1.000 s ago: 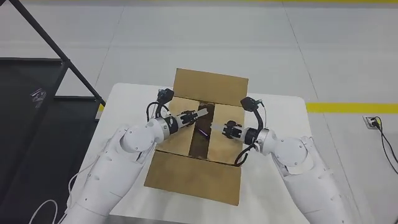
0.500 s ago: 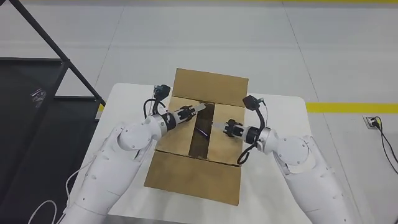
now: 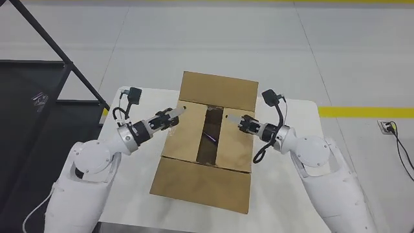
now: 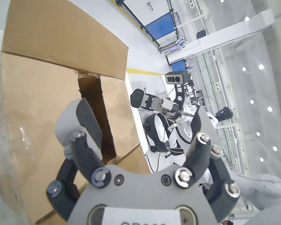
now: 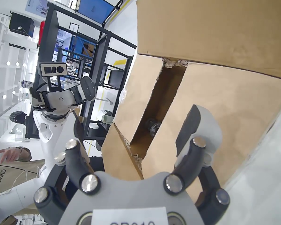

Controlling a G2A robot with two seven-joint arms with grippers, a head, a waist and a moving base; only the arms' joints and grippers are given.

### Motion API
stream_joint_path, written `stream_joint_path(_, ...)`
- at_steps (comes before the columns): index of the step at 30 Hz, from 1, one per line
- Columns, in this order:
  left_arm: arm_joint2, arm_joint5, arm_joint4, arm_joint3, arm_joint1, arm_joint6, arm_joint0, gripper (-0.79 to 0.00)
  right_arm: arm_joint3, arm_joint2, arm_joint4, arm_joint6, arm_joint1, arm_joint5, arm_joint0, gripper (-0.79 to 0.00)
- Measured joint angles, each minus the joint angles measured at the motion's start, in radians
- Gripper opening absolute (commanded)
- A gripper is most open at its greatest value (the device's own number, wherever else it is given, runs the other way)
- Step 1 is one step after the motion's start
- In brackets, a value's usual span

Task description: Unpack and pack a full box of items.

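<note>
Flanking one box (image 3: 194, 139), left fingers (image 3: 176, 112) and right fingers (image 3: 234, 121) spread, empty; right wrist view reveals one dark item (image 5: 153, 125) inside.

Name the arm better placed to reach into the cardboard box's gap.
Probably right: the open right gripper hovers over the flap beside the gap; the left gripper is at the box edge.
</note>
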Motion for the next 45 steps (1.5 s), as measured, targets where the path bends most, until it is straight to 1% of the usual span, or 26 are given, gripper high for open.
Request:
stream_joint_path(2,-0.06,-0.013,-0.021,-0.02,0.01,-0.012,0.057,0.0,0.001,0.001,-0.002,-0.009,0.0,0.003,-0.006,0.0)
stream_joint_path(5,-0.12,-0.025,-0.068,-0.027,0.019,-0.032,0.127,0.0,0.022,0.002,-0.002,-0.082,-0.002,0.03,-0.019,0.0)
stream_joint_path(8,-0.155,-0.064,-0.118,-0.015,0.029,-0.127,0.183,0.0,0.074,0.016,0.04,-0.171,-0.008,0.042,0.005,0.0)
stream_joint_path(10,-0.174,-0.093,-0.088,0.007,0.039,-0.199,0.211,0.0,0.111,0.033,0.089,-0.242,-0.013,0.011,0.018,0.0)
stream_joint_path(12,-0.183,-0.112,-0.078,0.029,0.045,-0.249,0.229,0.0,0.146,0.053,0.14,-0.3,-0.016,-0.037,0.023,0.0)
stream_joint_path(16,-0.19,-0.157,-0.129,0.081,0.056,-0.365,0.253,0.0,0.231,0.082,0.227,-0.417,-0.024,-0.119,0.044,0.0)
stream_joint_path(21,-0.177,-0.197,-0.166,0.114,0.065,-0.461,0.269,0.0,0.336,0.067,0.208,-0.547,-0.035,-0.132,0.096,0.0)
stream_joint_path(26,-0.151,-0.202,-0.216,0.12,0.069,-0.504,0.277,0.0,0.479,0.03,0.193,-0.593,-0.05,-0.135,0.174,0.0)
stream_joint_path(29,-0.129,-0.216,-0.229,0.116,0.07,-0.512,0.274,0.0,0.582,0.001,0.205,-0.579,-0.063,-0.144,0.227,0.0)
stream_joint_path(32,-0.113,-0.219,-0.242,0.117,0.071,-0.506,0.27,0.0,0.685,-0.024,0.236,-0.529,-0.076,-0.173,0.279,0.0)
stream_joint_path(40,-0.086,-0.247,-0.329,0.136,0.071,-0.474,0.247,0.0,0.901,-0.062,0.346,-0.302,-0.106,-0.278,0.387,0.0)
stream_joint_path(45,-0.086,-0.243,-0.348,0.134,0.071,-0.402,0.226,0.0,0.982,-0.046,0.425,-0.185,-0.111,-0.341,0.429,0.0)
